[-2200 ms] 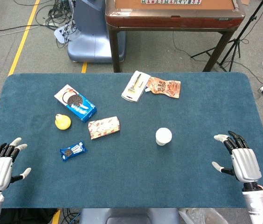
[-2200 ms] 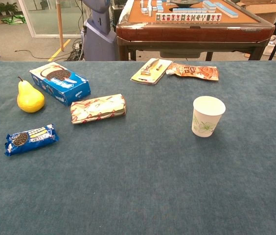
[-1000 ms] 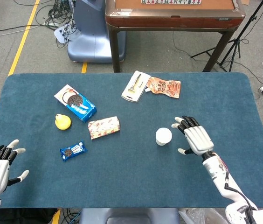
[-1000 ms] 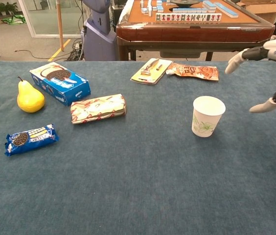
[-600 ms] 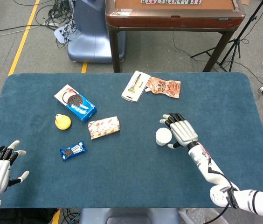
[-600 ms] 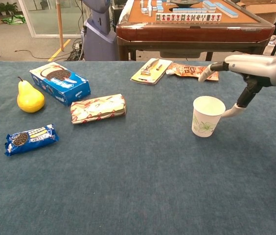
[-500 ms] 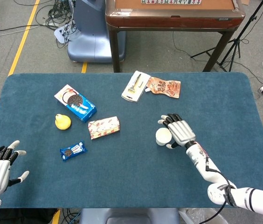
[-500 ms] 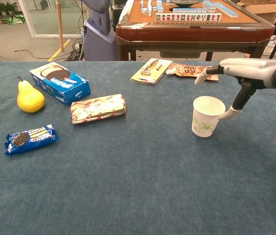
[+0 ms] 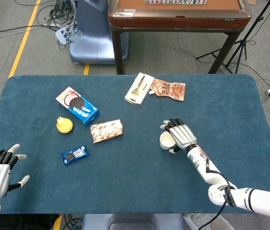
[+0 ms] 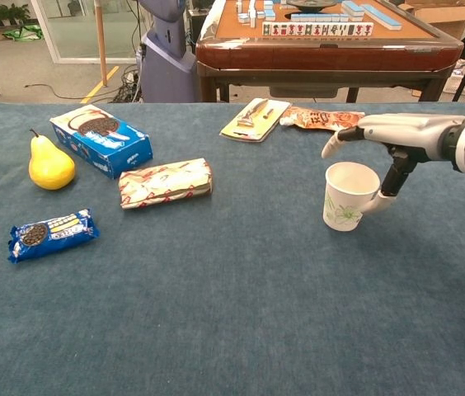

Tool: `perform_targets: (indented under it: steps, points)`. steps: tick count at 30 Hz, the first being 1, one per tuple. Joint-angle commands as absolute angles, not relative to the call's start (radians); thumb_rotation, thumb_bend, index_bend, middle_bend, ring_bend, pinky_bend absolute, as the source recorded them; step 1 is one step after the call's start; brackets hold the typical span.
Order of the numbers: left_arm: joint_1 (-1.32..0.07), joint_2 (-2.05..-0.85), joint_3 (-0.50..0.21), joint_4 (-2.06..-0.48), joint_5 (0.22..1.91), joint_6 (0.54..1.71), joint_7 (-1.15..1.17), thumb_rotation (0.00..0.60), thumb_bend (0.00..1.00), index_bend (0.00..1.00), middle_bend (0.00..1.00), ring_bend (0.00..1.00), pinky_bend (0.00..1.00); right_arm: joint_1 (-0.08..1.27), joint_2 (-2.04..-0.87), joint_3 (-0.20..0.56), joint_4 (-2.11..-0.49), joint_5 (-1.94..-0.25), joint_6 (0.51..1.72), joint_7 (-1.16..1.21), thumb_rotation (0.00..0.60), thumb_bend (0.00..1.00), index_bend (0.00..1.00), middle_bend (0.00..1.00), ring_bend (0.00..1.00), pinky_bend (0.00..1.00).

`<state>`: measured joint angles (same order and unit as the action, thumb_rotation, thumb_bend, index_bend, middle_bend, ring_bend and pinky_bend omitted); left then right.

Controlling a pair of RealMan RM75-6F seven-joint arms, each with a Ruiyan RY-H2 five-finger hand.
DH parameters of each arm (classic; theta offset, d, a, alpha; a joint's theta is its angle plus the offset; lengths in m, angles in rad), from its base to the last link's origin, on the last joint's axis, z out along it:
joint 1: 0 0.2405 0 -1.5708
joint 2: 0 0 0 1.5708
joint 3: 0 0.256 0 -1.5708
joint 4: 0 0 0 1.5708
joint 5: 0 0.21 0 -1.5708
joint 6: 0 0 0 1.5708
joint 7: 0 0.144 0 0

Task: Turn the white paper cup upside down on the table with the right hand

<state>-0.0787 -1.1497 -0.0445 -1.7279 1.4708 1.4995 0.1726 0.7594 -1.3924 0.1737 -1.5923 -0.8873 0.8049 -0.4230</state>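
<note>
Here the upright paper cup [image 10: 348,195] meets right hand [image 9: 180,135].

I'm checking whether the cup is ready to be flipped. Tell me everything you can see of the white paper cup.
The white paper cup stands upright and open-mouthed on the blue table, right of centre. It looks like thin paper, tapering downward, with a faint green leafy print on its side, and seems empty. The right hand comes around it from the right, fingers reaching past its far side, the thumb at or against its right wall; a firm grip is not visible. Nothing else touches it.
</note>
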Motion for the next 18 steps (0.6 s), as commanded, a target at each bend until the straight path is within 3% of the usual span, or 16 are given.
perform_targets:
  steps: [1,18]
  points:
    - [-0.079,-1.150,-0.045,-1.727,1.470,1.499,0.172,0.600,0.15,0.35,0.13,0.16,0.08,0.767,-1.396,0.168,-1.586,-0.881,0.804,-0.420,0.600,0.15,0.20,0.10,0.00,0.06]
    - [-0.076,-1.145,-0.046,-1.724,1.464,1.499,0.169,0.600,0.15,0.35,0.13,0.16,0.08,0.790,-1.403,0.140,-1.580,-0.859,0.832,-0.415,0.600,0.34,0.36,0.20,0.00,0.06]
